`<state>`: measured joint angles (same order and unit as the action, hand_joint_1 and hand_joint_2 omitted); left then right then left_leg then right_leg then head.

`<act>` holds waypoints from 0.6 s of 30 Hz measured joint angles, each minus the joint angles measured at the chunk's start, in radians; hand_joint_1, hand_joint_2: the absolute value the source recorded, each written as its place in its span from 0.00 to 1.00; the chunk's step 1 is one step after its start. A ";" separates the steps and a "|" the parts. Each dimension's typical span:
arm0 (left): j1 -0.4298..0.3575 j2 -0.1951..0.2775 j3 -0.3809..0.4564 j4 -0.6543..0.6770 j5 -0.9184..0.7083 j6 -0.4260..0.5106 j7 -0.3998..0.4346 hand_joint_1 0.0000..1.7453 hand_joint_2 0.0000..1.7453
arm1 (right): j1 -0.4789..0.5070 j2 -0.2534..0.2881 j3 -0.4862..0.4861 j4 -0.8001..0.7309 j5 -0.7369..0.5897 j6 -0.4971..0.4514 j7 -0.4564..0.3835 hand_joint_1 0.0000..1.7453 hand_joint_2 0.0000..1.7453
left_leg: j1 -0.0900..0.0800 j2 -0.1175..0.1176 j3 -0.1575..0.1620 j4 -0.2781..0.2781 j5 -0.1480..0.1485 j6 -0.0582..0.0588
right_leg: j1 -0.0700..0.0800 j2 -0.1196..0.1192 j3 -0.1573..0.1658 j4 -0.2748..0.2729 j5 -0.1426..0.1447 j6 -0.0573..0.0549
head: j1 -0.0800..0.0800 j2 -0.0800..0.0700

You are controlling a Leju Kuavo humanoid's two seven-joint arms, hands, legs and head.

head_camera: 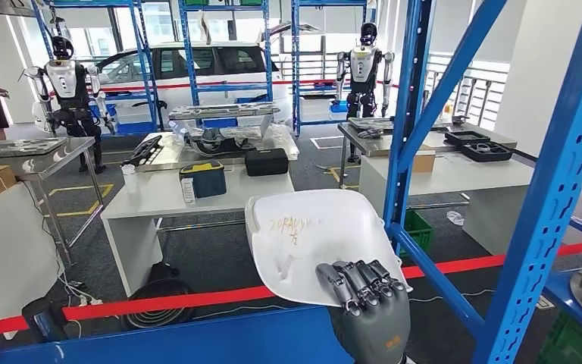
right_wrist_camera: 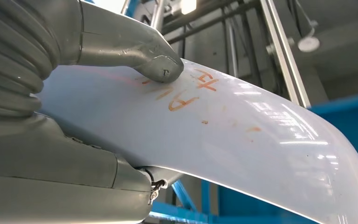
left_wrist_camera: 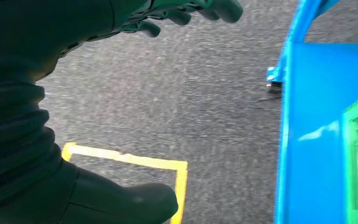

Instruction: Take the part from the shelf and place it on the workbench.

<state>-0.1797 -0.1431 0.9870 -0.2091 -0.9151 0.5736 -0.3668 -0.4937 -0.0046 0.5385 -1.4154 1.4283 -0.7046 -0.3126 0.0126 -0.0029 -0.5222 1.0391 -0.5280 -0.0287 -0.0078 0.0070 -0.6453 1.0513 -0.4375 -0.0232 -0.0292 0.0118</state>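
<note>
The right hand (head_camera: 365, 292) grips a white moulded plastic part (head_camera: 314, 243) by its near edge, dark fingers (head_camera: 360, 280) curled over the rim in the head view and the thick grey thumb (right_wrist_camera: 135, 53) pressed on the glossy surface beside orange handwritten marks (right_wrist_camera: 191, 91) in the right wrist view. The part is held in the air, tilted up, between the blue shelf upright (head_camera: 413, 114) and a white workbench (head_camera: 189, 193) that stands well apart beyond a red barrier belt (head_camera: 197, 299). The left hand (left_wrist_camera: 74, 107) hangs over grey floor with a yellow tape corner (left_wrist_camera: 168, 165); its fingers (left_wrist_camera: 186, 14) look slightly spread and hold nothing, though the view is dark and partly cropped. Blue shelf metal (left_wrist_camera: 317, 135) lies beside it.
</note>
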 joint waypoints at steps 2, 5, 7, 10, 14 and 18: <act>-0.002 0.000 0.000 0.000 0.008 -0.002 -0.016 0.00 1.00 | 0.000 -0.004 -0.001 -0.023 -0.025 0.000 -0.008 1.00 1.00 | -0.004 -0.001 -0.004 -0.013 0.005 0.007 | 0.000 0.000 -0.003 -0.004 0.011 0.015 | 0.001 0.000; -0.001 0.000 0.002 0.000 0.015 -0.008 -0.019 0.00 1.00 | 0.000 -0.010 -0.004 -0.052 -0.035 0.000 -0.012 1.00 1.00 | 0.001 0.004 -0.013 -0.026 0.027 0.028 | -0.002 -0.001 -0.019 0.024 -0.017 0.032 | 0.002 0.000; 0.001 0.000 0.003 0.000 0.017 -0.011 -0.014 0.00 1.00 | 0.003 -0.015 -0.004 -0.069 -0.029 0.000 -0.008 1.00 1.00 | 0.001 0.008 -0.028 -0.028 0.041 0.038 | -0.004 -0.002 -0.059 0.134 -0.097 0.041 | 0.002 0.000; 0.010 -0.003 0.007 0.001 0.021 -0.011 -0.009 0.00 1.00 | 0.017 -0.027 -0.008 -0.095 -0.027 0.000 -0.001 1.00 1.00 | -0.001 0.010 -0.055 -0.022 0.058 0.040 | -0.003 -0.002 -0.088 0.261 -0.155 0.049 | 0.002 0.000; 0.030 -0.011 0.010 0.002 0.025 -0.008 0.002 0.00 1.00 | 0.038 -0.044 -0.034 -0.148 -0.053 0.000 -0.034 1.00 1.00 | -0.001 0.010 -0.080 -0.009 0.071 0.030 | 0.001 -0.003 0.069 0.038 -0.087 0.034 | 0.002 0.000; 0.046 -0.017 0.015 0.005 0.025 -0.007 0.005 0.00 1.00 | 0.059 -0.054 -0.071 -0.190 -0.061 0.000 -0.054 1.00 1.00 | -0.003 0.009 -0.087 -0.009 0.084 0.008 | 0.008 -0.002 0.089 -0.017 -0.072 0.004 | 0.003 0.000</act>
<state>-0.1335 -0.1598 1.0018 -0.2044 -0.8896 0.5671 -0.3614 -0.4349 -0.0584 0.4677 -1.6049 1.3677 -0.7044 -0.3670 0.0091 0.0058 -0.6089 1.0300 -0.4442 -0.0209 -0.0001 0.0052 -0.5567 1.0345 -0.5097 -0.0189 -0.0260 0.0118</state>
